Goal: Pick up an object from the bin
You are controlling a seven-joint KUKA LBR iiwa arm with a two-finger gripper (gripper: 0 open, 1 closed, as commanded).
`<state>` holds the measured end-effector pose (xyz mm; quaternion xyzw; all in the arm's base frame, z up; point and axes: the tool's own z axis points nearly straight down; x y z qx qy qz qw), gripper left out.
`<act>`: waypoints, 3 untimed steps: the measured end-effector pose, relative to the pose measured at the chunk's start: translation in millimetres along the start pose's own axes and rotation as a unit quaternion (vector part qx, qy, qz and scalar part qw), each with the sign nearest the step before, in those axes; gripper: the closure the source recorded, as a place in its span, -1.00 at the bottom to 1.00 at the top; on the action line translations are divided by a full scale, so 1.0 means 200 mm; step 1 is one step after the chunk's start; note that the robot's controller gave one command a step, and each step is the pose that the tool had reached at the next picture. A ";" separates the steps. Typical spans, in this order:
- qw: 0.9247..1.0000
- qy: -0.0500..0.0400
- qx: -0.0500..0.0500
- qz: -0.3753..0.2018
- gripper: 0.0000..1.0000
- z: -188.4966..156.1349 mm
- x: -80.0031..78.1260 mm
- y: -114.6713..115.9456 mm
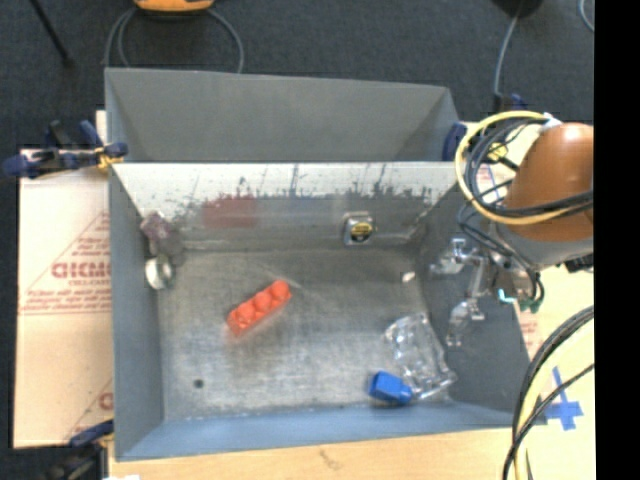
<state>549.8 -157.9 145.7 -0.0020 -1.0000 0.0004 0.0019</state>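
Observation:
My gripper [455, 288] hangs over the bin's right side, close to the right wall, open with nothing between its fingers. Just below and to its left lies a clear plastic piece [415, 356] with a blue cap [390, 388] at its lower end, near the front right corner. A small pale bit [408, 277] rests on the floor just left of the gripper. An orange-red bumpy block [258, 306] lies tilted in the middle left of the floor, well away from the gripper.
A small yellow and black thing [358, 230] sits against the back wall. At the left wall are a silver round thing [157, 272] and a dull purple thing [155, 230]. The arm with its orange dome and cables stands over the right rim.

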 end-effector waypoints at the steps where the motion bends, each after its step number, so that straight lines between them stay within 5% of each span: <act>1: 0.995 -0.008 0.000 0.096 -1.00 0.24 0.20 0.10; 2: 0.995 -0.016 0.001 0.097 1.00 0.24 0.18 0.10; 3: 0.996 -0.007 0.000 0.091 1.00 -0.44 0.23 0.04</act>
